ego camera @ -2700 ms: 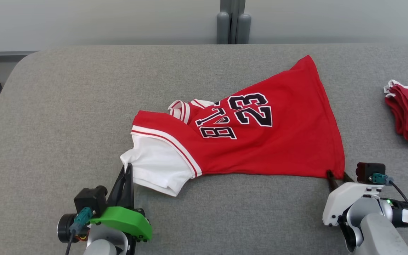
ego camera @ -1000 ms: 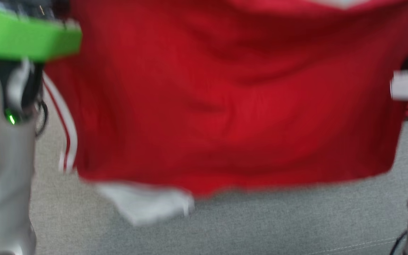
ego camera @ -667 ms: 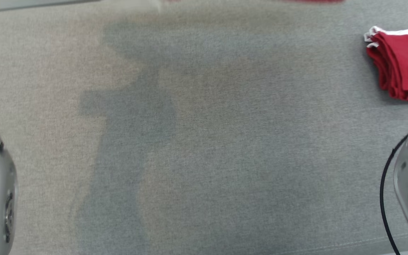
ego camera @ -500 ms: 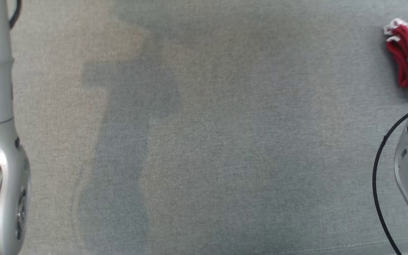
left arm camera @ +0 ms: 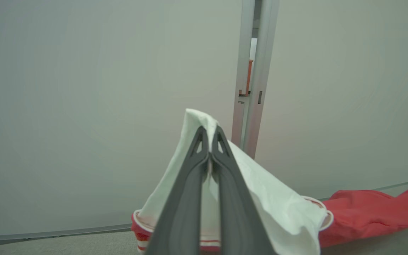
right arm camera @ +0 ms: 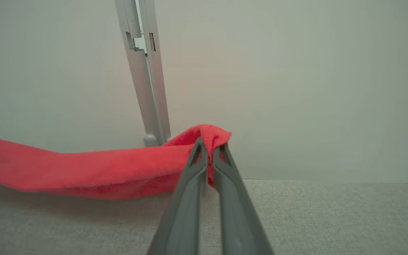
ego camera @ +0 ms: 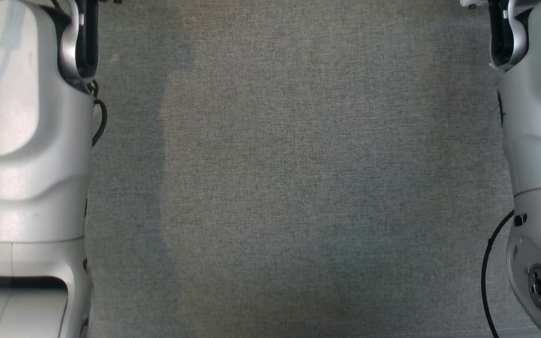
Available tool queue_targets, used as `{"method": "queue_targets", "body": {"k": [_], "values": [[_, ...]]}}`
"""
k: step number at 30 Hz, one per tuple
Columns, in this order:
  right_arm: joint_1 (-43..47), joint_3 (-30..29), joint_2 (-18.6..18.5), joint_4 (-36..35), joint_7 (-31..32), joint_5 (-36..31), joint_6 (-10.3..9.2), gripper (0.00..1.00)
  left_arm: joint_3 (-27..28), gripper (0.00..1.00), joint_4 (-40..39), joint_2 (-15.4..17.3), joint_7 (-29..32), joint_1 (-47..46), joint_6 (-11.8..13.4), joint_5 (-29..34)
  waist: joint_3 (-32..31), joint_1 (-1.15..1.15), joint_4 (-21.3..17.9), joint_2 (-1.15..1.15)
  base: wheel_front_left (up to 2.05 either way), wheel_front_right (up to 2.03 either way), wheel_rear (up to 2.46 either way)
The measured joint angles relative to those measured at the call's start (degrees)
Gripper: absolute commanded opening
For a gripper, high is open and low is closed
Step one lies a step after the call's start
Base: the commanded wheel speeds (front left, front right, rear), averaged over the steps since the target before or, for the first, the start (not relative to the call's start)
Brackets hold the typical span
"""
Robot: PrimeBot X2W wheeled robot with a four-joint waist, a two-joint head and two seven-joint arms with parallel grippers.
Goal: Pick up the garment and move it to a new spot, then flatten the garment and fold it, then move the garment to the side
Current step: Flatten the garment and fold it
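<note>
The garment is a red jersey with white sleeves. In the left wrist view my left gripper [left arm camera: 209, 132] is shut on its white sleeve [left arm camera: 260, 191], which drapes over the fingers, with red cloth [left arm camera: 374, 214] trailing off to the right. Seen from the right wrist, my right gripper [right arm camera: 209, 143] is shut on a red corner [right arm camera: 207, 132] of the jersey, and the cloth [right arm camera: 83, 170] stretches away to the left just above the grey table [right arm camera: 331, 216]. The head view has my two pale forearms [ego camera: 26, 141] [ego camera: 538, 141] at its sides, over the grey table [ego camera: 289, 178].
A pale wall stands behind the table, with a grey upright post [left arm camera: 255, 78] in it, also seen from the right wrist as the post [right arm camera: 147, 78].
Both grippers have lifted the jersey off the table and carried it forward and up past the head view's top. The head camera has tipped down, and the folded red pile at the right has left its picture.
</note>
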Motion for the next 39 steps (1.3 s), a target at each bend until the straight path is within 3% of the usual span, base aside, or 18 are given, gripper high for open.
{"method": "queue_targets", "body": {"k": [6,18,29,39], "values": [[6.38,2.77,-0.69,-4.48,-0.04,7.04,0.00,0.00,1.77,0.00,-8.91,-0.31,0.00,10.12,-1.10,-0.09,0.88,0.00,-0.12,0.00,0.00,0.00,0.00],[21.13,7.43,-3.01,-16.56,-0.03,16.89,0.00,0.00,1.75,0.00,-22.14,-0.67,0.01,29.48,-1.67,0.12,-5.28,0.00,-0.64,0.00,0.00,0.00,0.00],[44.41,7.44,-3.21,-28.67,-0.04,21.09,-0.01,0.00,0.52,0.00,-31.05,-1.71,0.00,51.76,-1.59,-0.93,-16.51,-0.01,0.09,0.00,0.00,0.00,0.00],[65.25,3.33,0.69,-42.48,4.71,21.94,-0.01,0.00,-0.92,0.00,-39.07,-0.76,3.90,66.92,-0.01,-1.51,-28.19,-0.02,1.01,0.00,0.00,0.00,0.00]]}}
